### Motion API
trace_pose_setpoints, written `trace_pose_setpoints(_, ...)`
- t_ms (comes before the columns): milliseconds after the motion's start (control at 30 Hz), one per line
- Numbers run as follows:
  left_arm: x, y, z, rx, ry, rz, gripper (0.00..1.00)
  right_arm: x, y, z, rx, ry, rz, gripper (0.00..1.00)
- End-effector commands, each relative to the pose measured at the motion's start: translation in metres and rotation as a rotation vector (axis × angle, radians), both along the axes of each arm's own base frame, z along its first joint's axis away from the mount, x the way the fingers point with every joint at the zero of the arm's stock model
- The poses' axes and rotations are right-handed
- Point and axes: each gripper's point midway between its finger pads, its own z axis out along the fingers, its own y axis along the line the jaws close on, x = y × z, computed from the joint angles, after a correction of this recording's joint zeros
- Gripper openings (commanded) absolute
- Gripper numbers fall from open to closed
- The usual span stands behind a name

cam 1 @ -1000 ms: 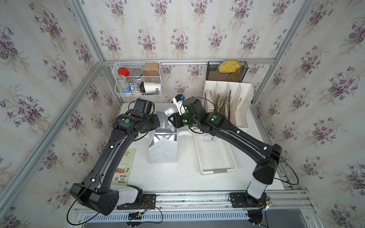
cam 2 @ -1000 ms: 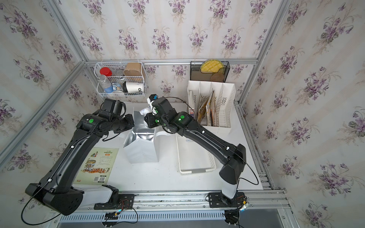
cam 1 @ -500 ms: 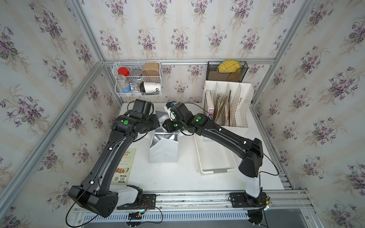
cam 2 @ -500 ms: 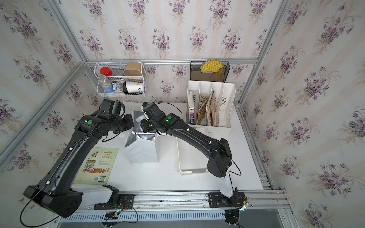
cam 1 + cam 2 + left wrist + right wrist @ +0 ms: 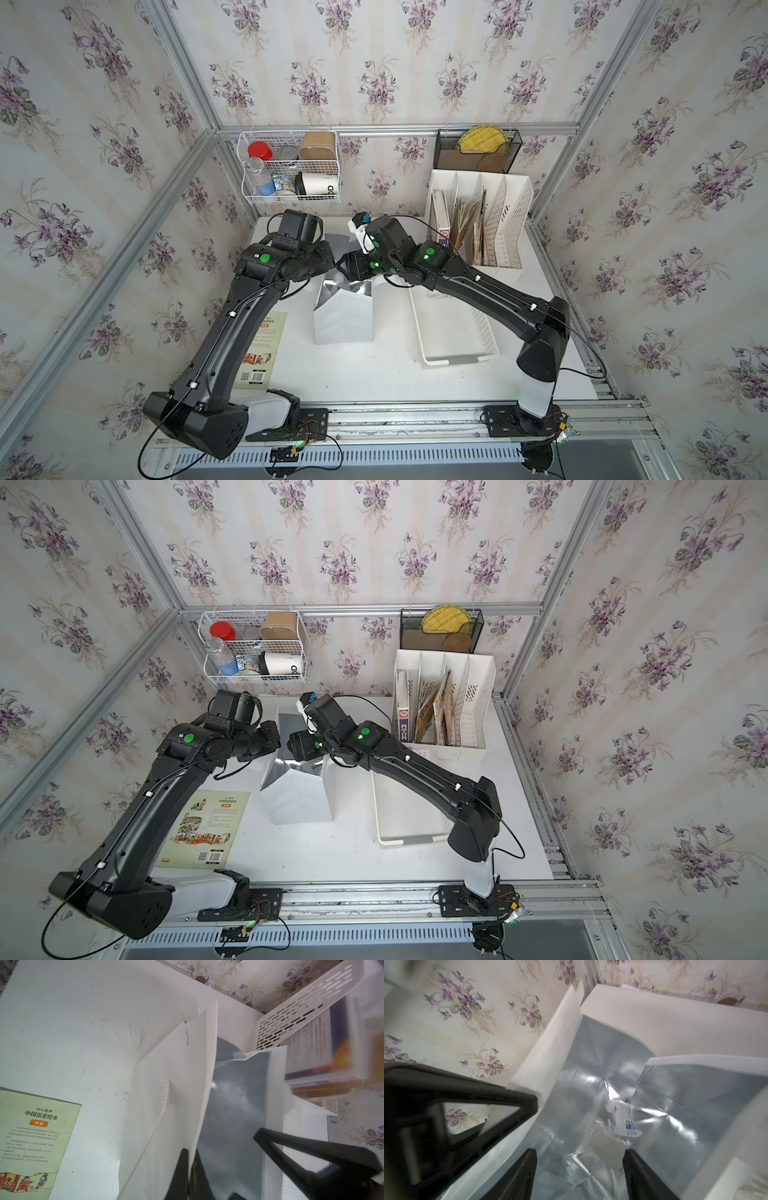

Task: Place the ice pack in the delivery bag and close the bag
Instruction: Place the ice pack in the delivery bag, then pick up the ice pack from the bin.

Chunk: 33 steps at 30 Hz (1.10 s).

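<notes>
Left gripper is pinching the delivery bag wall at the rim, jaws closed flat on the fabric, keeping the mouth open. Right gripper is hanging in the mouth, jaws spread wide and gripping nothing. The ice pack is lying loose below it on the foil lining, inside the bag. Risks: the right fingertips are hanging in the bag mouth, well above the crumpled pack, so a crooked exit could be snagging foil. An abrupt left release could be tipping the light bag toward the white basket.
</notes>
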Motion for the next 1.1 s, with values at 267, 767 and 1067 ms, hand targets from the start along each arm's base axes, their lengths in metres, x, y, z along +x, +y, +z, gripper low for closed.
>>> trace_pose_setpoints(267, 0.004, -0.002, 0.006, -0.011, -0.035, -0.004, 0.00, 0.012, -0.145, 0.035, 0.015, -0.275, -0.441, 0.92)
trace_pose_setpoints(767, 0.007, -0.001, 0.002, -0.006, -0.037, 0.000, 0.00, 0.043, -0.285, -0.172, -0.056, 0.211, -0.958, 0.89)
trace_pose_setpoints(1067, 0.008, 0.001, 0.000, 0.003, -0.036, 0.010, 0.00, 0.076, -0.286, -0.230, -0.252, 0.251, -0.980, 0.94)
